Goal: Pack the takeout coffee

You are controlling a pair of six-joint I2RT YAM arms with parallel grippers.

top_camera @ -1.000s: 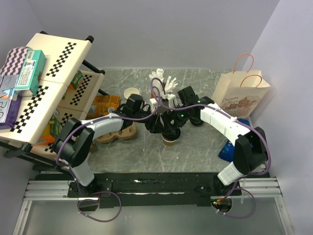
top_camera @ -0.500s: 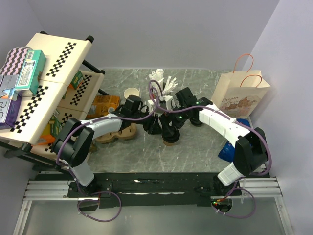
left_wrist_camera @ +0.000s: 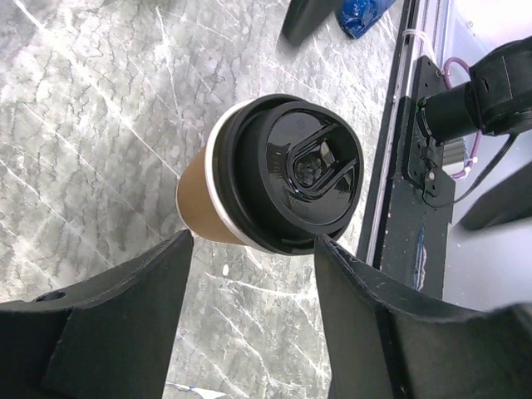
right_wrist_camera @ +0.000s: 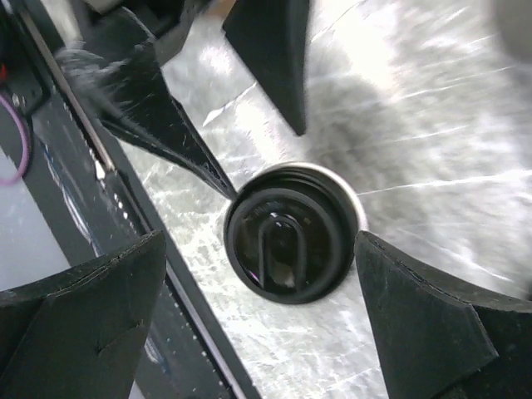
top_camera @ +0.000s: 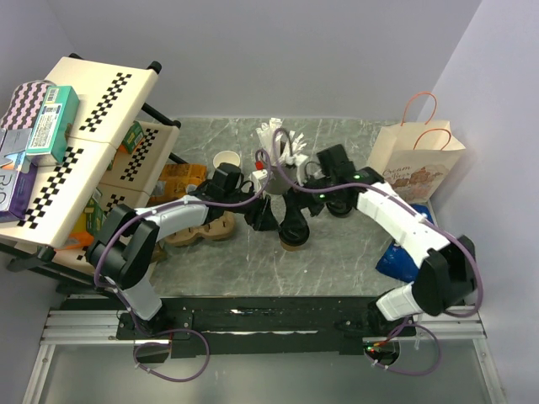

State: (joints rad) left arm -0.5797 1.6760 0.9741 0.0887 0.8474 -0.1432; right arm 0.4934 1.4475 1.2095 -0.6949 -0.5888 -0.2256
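Note:
A brown kraft coffee cup [top_camera: 293, 241] with a black lid on it stands upright on the marble table. In the left wrist view the lidded cup [left_wrist_camera: 283, 184] sits just beyond my open left gripper [left_wrist_camera: 253, 249], untouched. My left gripper [top_camera: 261, 217] is just left of the cup. My right gripper [top_camera: 296, 220] hovers directly above it, open; the lid [right_wrist_camera: 291, 233] shows between its spread fingers [right_wrist_camera: 432, 316]. A second cup [top_camera: 226, 160], open and white inside, stands at the back left.
A brown moulded cup carrier [top_camera: 198, 229] lies left of the cup. A grey cup of white sticks [top_camera: 278, 147] stands behind. A paper bag [top_camera: 417, 160] and a blue packet [top_camera: 396, 257] are at the right. A checkered shelf rack [top_camera: 84, 143] fills the left.
My right arm has shifted right and drawn back a little, its gripper still over the cup. The lidded cup and left gripper have barely moved.

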